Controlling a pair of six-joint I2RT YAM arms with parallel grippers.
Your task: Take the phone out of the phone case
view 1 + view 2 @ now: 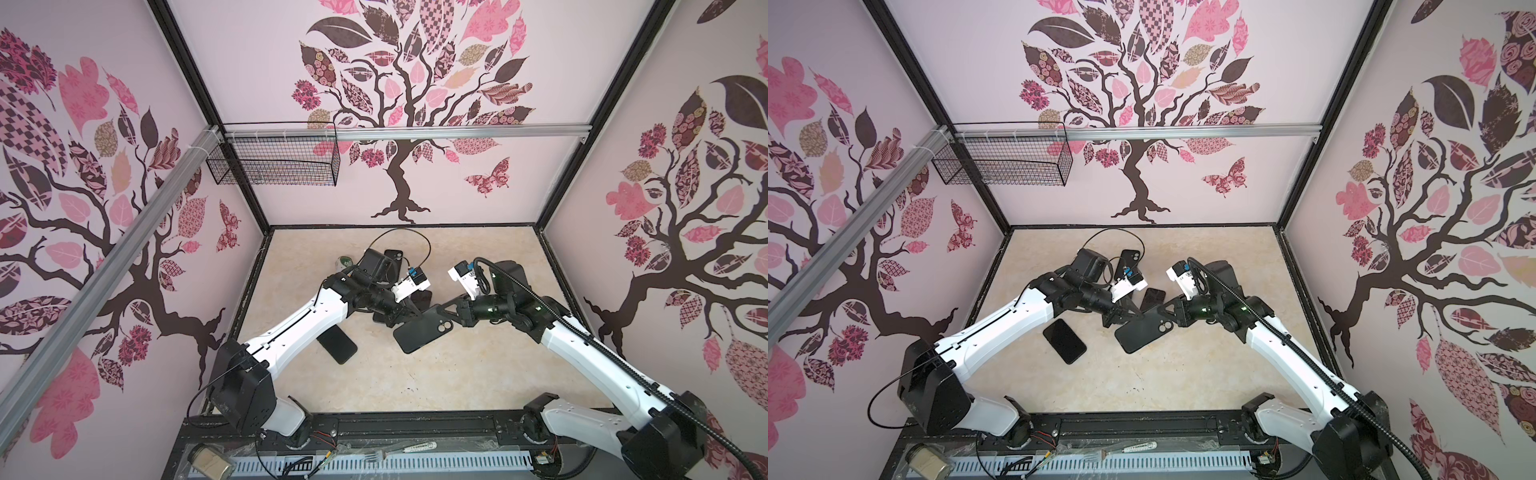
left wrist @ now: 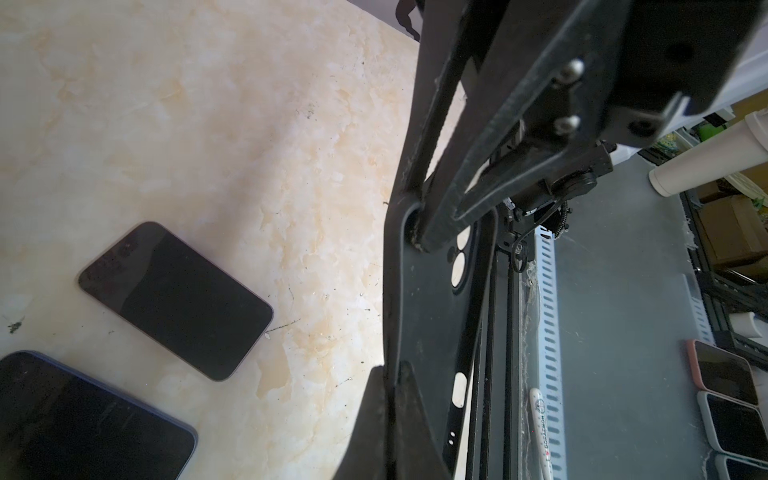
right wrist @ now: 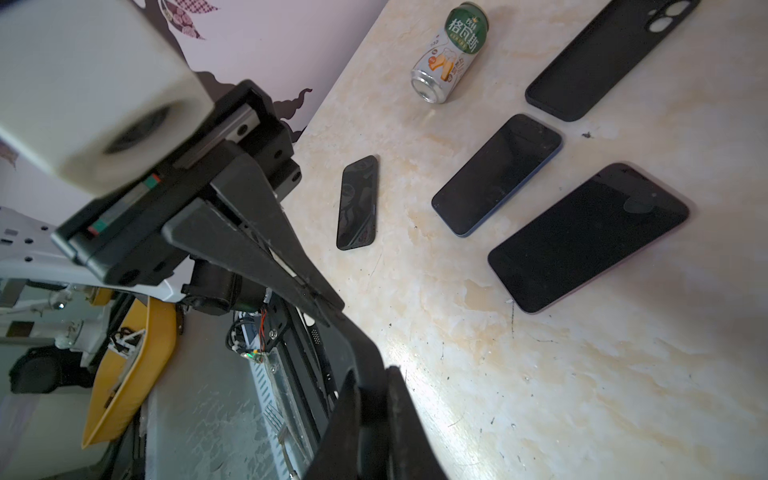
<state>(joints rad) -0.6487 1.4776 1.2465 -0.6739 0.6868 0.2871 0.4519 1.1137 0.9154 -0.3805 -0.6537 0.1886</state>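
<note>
Phone case (image 1: 419, 334), black matte rectangular shell, hung between both grippers

Sat tilted over the middle of the beige marble-look tabletop (image 1: 478, 374), back and camera cut-out facing up in both top views (image 1: 1142, 334); left wrist view showed the phone case from inside (image 2: 432, 332), tabletop visible through the camera and side-button cut-outs, so the shell looked empty; left gripper (image 1: 409, 319) was clenched on the case's rim, fingers (image 2: 372, 424) pinching the wall; right gripper (image 1: 437, 309) straddled the corner by the camera cut-out, one finger (image 2: 415, 145) outside the wall, one inside; couldn't tell whether it was clamping or slack.

Three bare dark-screened phones lay face-up on the tabletop, all apart from the held shell: purple-edged phone (image 3: 588, 237) and blue-edged phone (image 3: 496, 174) side by side, third phone (image 3: 358, 202) nearer the left arm; couldn't tell which one matched the shell; spare black case (image 3: 611, 58) and green-and-white drink can (image 3: 446, 54) sat farther back.
</note>
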